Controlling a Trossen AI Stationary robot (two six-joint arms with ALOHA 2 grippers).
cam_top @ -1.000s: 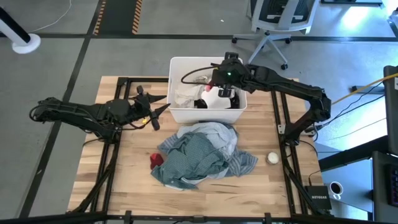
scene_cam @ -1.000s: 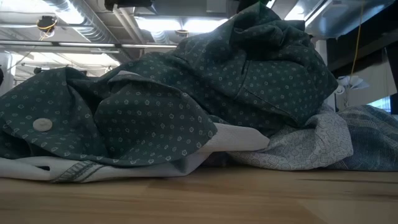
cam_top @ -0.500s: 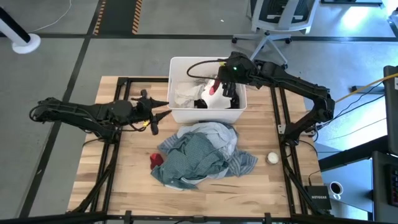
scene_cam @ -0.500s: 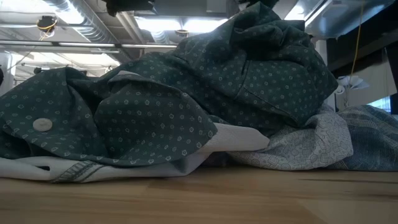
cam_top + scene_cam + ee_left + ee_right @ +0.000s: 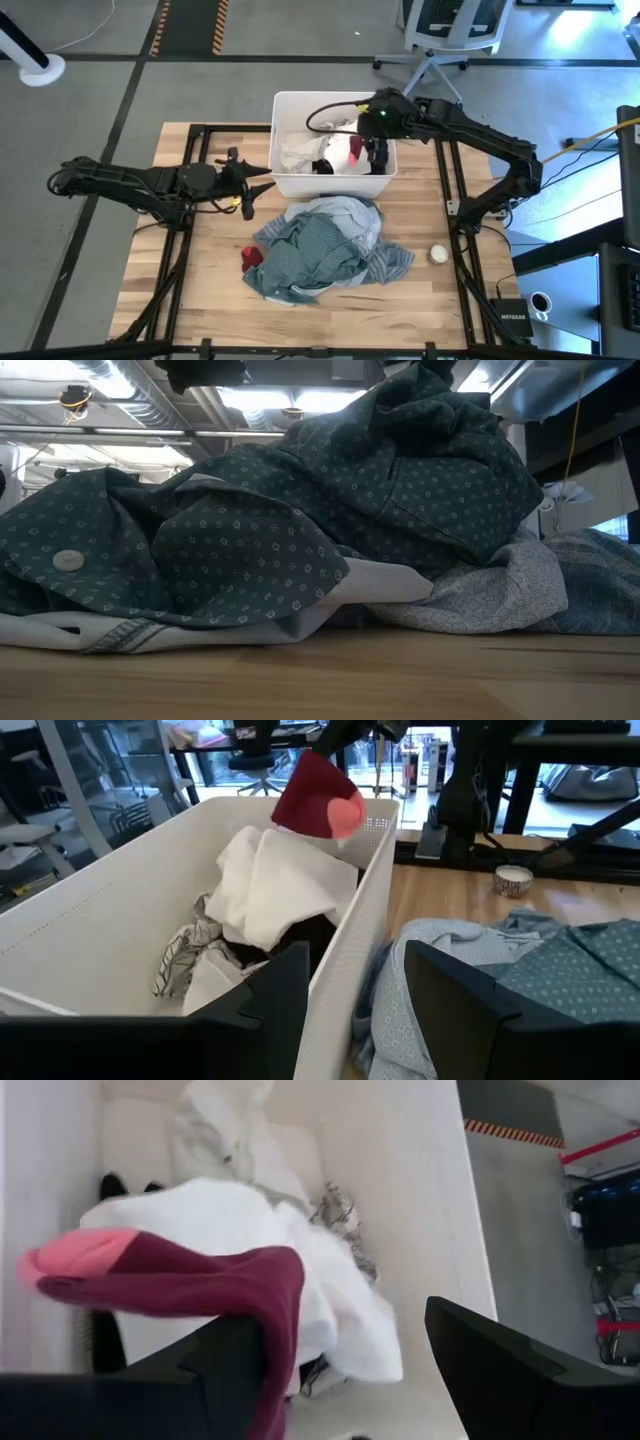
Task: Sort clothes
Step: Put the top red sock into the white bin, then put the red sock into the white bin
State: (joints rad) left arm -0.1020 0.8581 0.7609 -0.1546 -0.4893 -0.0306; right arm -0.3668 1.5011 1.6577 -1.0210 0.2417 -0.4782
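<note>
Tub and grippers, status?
Right gripper open over the white tub, red garment dropping in. Left gripper open, waiting beside tub. Shirt pile untouched.

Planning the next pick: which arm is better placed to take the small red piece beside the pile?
Left. Its gripper hovers open near the red piece; the right gripper is over the tub.
</note>
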